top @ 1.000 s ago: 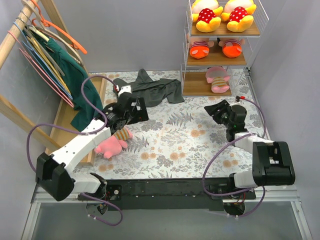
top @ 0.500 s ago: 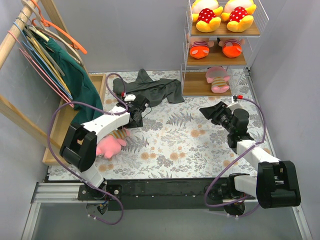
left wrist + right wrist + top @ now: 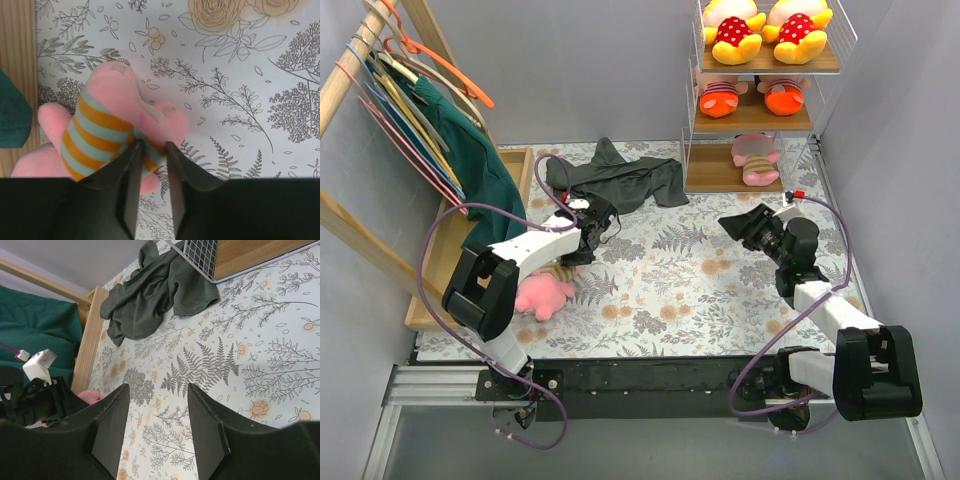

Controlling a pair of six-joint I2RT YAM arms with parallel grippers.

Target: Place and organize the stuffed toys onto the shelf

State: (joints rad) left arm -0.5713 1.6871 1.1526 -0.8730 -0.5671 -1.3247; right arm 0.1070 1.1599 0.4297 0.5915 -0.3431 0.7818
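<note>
A pink stuffed toy (image 3: 542,295) in an orange and blue striped shirt lies on the floral tablecloth at the left. In the left wrist view this pink toy (image 3: 107,127) has a fold of its shirt pinched between the jaws of my left gripper (image 3: 151,146), which reaches down onto it (image 3: 572,260). My right gripper (image 3: 730,225) hovers open and empty over the cloth at the right (image 3: 157,395). The shelf (image 3: 756,123) stands at the back right. It holds two yellow toys (image 3: 738,30) on top, two striped ones (image 3: 720,98) in the middle and a pink one (image 3: 755,158) at the bottom.
A dark grey garment (image 3: 620,180) lies crumpled on the cloth left of the shelf's foot. A slanted wooden clothes rail (image 3: 380,90) with hangers and a green garment fills the left side. Its wooden base (image 3: 445,245) runs beside the pink toy.
My left gripper came down on the pink toy and its jaws closed from wide apart onto the shirt. The right arm swung slightly left early on, then held still.
</note>
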